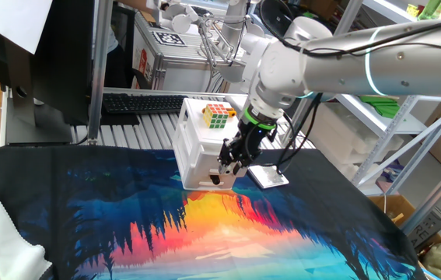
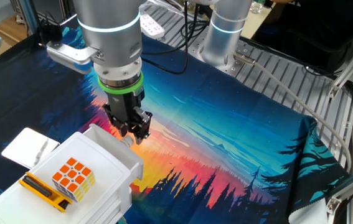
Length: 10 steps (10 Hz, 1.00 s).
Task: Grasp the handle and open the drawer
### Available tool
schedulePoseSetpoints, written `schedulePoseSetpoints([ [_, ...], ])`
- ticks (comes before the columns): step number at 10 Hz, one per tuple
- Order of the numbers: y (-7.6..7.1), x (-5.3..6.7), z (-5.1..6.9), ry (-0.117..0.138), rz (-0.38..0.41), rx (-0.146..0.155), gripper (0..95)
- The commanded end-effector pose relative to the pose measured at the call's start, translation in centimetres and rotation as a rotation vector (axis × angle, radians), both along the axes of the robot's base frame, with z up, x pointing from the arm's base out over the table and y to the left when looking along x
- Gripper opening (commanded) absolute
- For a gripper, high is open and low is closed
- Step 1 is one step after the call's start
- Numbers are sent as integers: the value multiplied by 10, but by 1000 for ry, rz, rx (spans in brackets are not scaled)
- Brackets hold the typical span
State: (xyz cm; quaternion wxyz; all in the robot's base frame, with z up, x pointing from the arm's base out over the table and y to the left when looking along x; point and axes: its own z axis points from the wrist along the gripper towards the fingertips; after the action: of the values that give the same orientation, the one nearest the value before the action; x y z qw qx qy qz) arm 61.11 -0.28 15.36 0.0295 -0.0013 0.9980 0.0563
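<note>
Gripper fingers are pressing in at the front of the small white cabinet, right where the handle should be, but whether they are actually clenching the handle I cannot tell from either view.

Going left to right in one fixed view: the cabinet is sitting near the back edge of the colourful mat, with a Rubik's cube resting on its top; the gripper is meeting the cabinet's front at its right-hand lower corner; a flat white card is lying just beside that.

In the other fixed view the gripper is touching the upper front edge of the drawer, which is clearly pulled out.

Judging from this, the approach and the grasp are over; the pull that opens the drawer has already been made.
</note>
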Motion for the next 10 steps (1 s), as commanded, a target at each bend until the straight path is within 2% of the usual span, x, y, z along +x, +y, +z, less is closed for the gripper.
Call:
schedulePoseSetpoints([
  [1, -2, -3, 2, -32, 10, -20, 380],
  [4, -2, -3, 2, -40, 6, -18, 380],
  [5, -2, -3, 2, -41, 4, -18, 190],
  [10, -2, -3, 2, -52, -9, -18, 190],
])
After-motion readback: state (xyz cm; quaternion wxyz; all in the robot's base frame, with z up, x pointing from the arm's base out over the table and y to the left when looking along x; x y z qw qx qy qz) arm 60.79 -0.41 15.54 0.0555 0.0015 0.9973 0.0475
